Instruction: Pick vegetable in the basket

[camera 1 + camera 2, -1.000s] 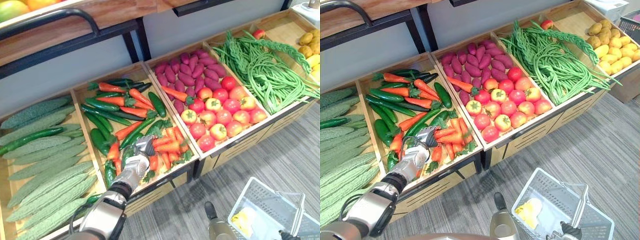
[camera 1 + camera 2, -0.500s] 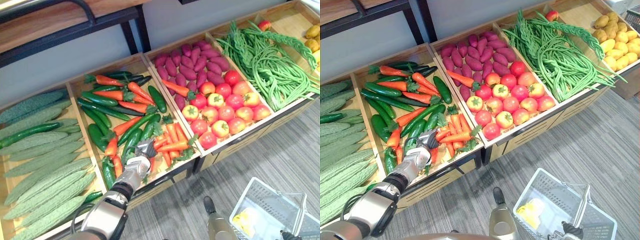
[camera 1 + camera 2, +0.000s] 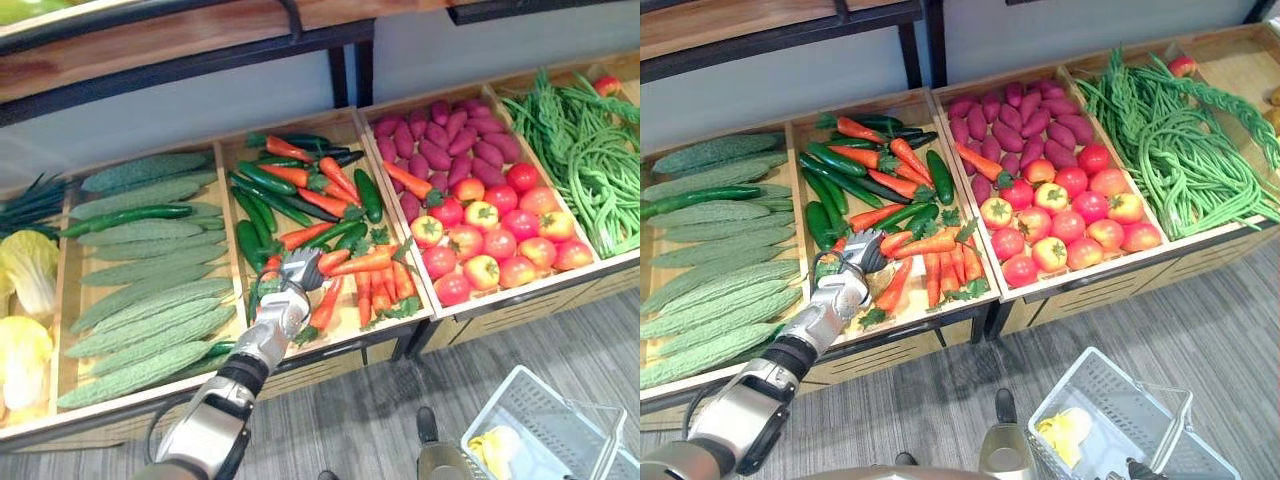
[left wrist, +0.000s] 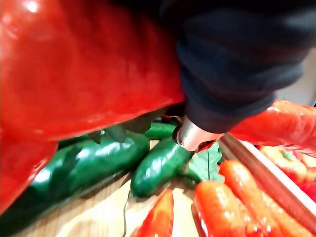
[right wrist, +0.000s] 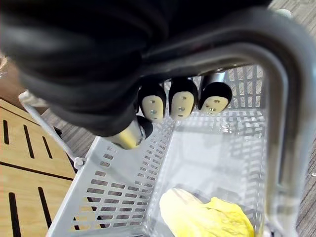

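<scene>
Surface: wooden crate is filled with orange carrots and dark green cucumbers; grey striped floor is seen below | Left hand: fingers are curled round a glossy red vegetable, held just over the crate | Right hand: fingers are hooked round the grey handle of a white mesh basket, in which a yellow leafy vegetable is lying

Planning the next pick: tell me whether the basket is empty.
Not empty: a yellow leafy vegetable lies in the mesh basket, whose handle the right hand grips.
</scene>
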Available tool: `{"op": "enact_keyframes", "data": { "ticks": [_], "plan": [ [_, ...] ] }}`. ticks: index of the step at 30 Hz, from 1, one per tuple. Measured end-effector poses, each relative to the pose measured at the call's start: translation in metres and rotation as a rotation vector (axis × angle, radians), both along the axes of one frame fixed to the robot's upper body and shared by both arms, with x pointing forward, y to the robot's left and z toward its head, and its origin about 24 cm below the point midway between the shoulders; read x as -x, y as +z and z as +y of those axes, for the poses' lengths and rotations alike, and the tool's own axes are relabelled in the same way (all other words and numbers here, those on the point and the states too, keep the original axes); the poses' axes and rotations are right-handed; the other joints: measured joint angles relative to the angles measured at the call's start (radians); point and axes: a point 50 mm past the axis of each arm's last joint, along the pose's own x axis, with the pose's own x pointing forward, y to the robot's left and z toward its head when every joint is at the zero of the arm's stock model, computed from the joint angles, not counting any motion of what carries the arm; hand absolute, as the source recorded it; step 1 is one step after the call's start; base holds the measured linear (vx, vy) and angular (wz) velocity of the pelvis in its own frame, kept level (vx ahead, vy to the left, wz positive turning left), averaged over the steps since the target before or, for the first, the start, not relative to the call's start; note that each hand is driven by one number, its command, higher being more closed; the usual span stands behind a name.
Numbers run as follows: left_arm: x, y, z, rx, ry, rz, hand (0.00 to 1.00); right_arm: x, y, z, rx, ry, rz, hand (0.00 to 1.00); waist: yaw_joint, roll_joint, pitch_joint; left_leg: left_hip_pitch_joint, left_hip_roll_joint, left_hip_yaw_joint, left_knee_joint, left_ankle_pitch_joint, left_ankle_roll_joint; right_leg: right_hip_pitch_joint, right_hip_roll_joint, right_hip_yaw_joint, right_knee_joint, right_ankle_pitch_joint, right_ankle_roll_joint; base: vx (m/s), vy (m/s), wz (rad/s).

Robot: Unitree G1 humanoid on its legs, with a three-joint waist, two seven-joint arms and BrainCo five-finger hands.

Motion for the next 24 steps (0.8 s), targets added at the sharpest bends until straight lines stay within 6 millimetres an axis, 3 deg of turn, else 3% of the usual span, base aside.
{"op": "enact_keyframes", "data": {
  "ticks": [7, 15, 19, 24],
  "plan": [
    [0.004, 0.028, -0.02, 0.044, -0.1, -0.126, 1.0, 0.018, -0.004, 0.008, -0.022, -0.039, 0.026, 1.0, 0.038, -0.035, -0.027, -0.016, -0.011, -0.044, -0.028, 0.025, 0.008, 0.0, -0.007, -0.028, -0.002, -0.001, 0.001, -0.03, -0.035, 0.16],
    [0.026, 0.044, -0.029, 0.06, -0.23, -0.228, 1.0, 0.026, -0.005, 0.007, -0.022, -0.036, 0.048, 1.0, 0.04, -0.059, -0.07, -0.008, -0.017, -0.036, -0.027, 0.024, 0.009, 0.0, -0.008, -0.012, -0.001, 0.0, 0.001, -0.01, -0.01, -0.05],
    [0.034, 0.051, -0.033, 0.066, -0.29, -0.263, 1.0, 0.024, -0.001, 0.0, 0.002, -0.015, 0.05, 1.0, 0.047, -0.059, -0.073, 0.007, -0.012, 0.016, -0.003, 0.002, 0.006, -0.005, 0.006, 0.045, -0.002, 0.004, 0.006, -0.07, -0.041, -0.4],
    [0.042, 0.063, -0.038, 0.081, -0.386, -0.305, 1.0, 0.003, 0.021, -0.034, 0.126, 0.161, 0.059, 1.0, 0.044, -0.056, -0.083, 0.024, -0.002, 0.132, 0.06, -0.05, 0.001, -0.038, 0.033, 0.16, -0.006, 0.029, 0.012, -0.05, -0.031, -0.71]
  ]
}}
